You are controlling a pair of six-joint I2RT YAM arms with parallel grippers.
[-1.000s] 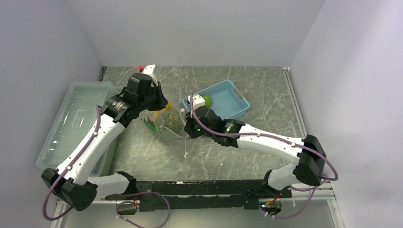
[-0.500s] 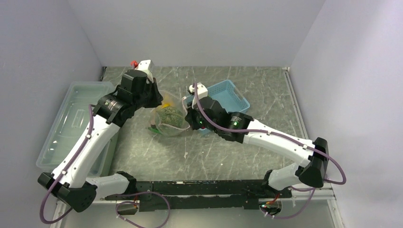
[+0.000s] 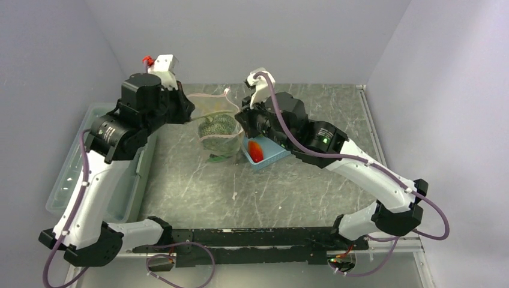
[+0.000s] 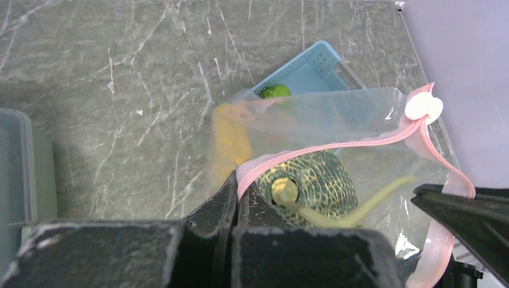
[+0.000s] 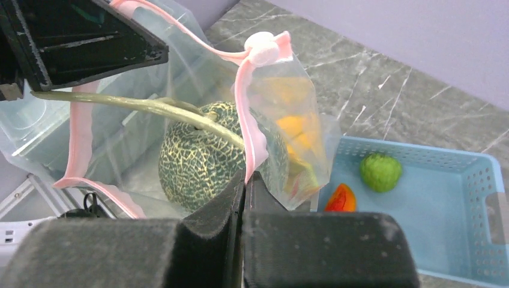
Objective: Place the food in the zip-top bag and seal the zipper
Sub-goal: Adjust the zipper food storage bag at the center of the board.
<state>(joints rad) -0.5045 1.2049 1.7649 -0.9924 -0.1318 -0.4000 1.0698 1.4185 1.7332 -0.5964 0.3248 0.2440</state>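
With left fingers (image 4: pixel 223 201) and right fingers (image 5: pixel 219 207) each pinched on the pink zipper (image 4: pixel 336 146), hold the zip-top bag (image 3: pixel 217 115), hanging mid-frame over the counter (image 3: pixel 360 120), mouth-up and gaping for the red-orange fruit (image 5: pixel 340 198) lying in the basket (image 5: pixel 420 157).

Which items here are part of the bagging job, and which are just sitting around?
Part of the job: zip-top bag; pink zipper strip, pinched by left gripper and right gripper; netted melon and yellow piece inside; lime-green fruit and red-orange fruit, not yet bagged.
Lying about: light-blue basket holding those two; translucent bin.
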